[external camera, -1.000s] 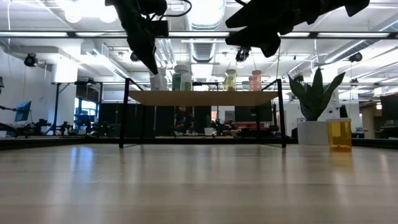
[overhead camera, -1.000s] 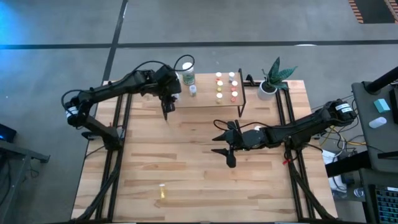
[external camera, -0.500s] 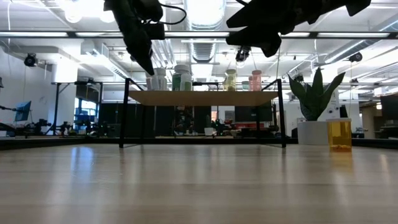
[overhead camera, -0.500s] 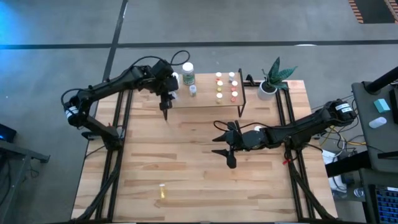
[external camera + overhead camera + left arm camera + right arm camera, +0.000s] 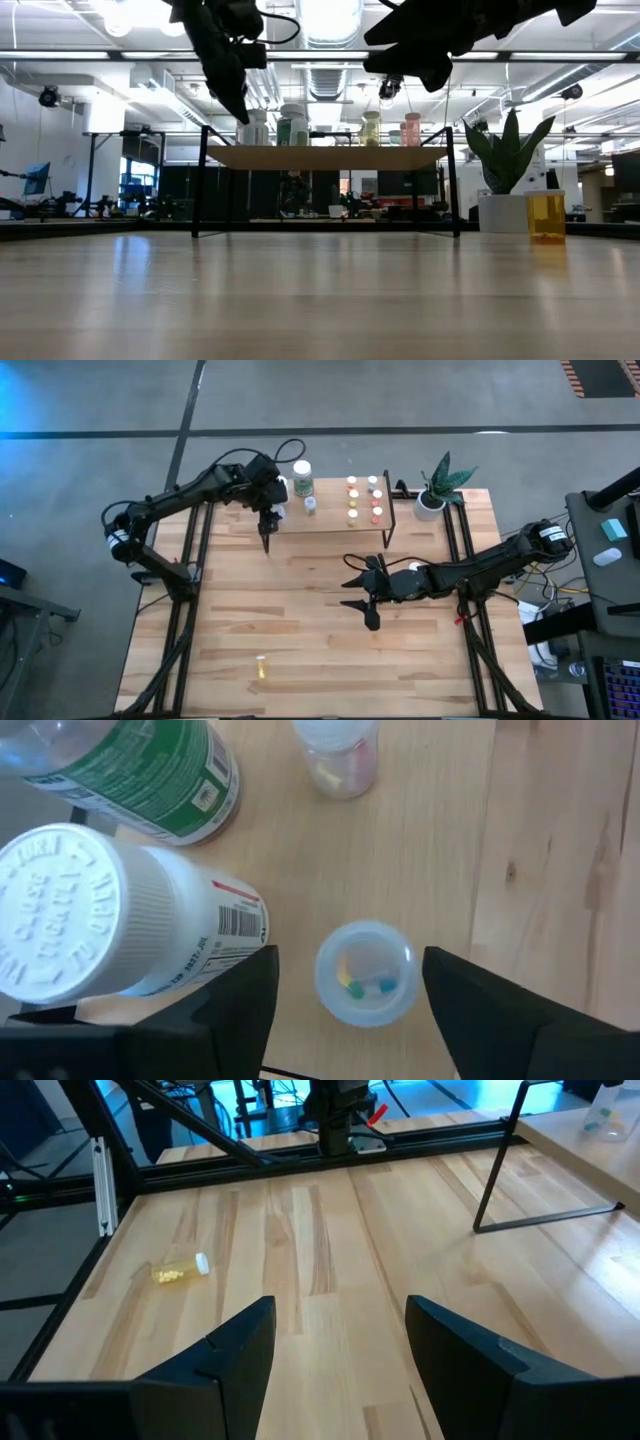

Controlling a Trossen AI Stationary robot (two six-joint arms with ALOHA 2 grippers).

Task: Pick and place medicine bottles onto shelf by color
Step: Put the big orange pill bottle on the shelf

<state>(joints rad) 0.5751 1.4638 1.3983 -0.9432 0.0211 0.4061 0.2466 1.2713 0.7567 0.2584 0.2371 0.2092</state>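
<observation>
At the shelf's left end the left pincer (image 5: pixel 345 982) stands open astride a small clear white-capped pill bottle (image 5: pixel 364 972), apparently just set down; the right pincer (image 5: pixel 362 600) hangs open and empty mid-worktop, and next comes the yellow bottle (image 5: pixel 260 669) lying near the worktop's front edge.

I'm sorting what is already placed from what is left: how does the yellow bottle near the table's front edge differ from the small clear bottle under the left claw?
The yellow bottle lies on its side on the bare table; the clear bottle stands upright on the shelf. The yellow one lies alone, far from both claws; the clear one sits between the open left claw's fingers, beside a large white bottle. Both are small and hold pills.
</observation>
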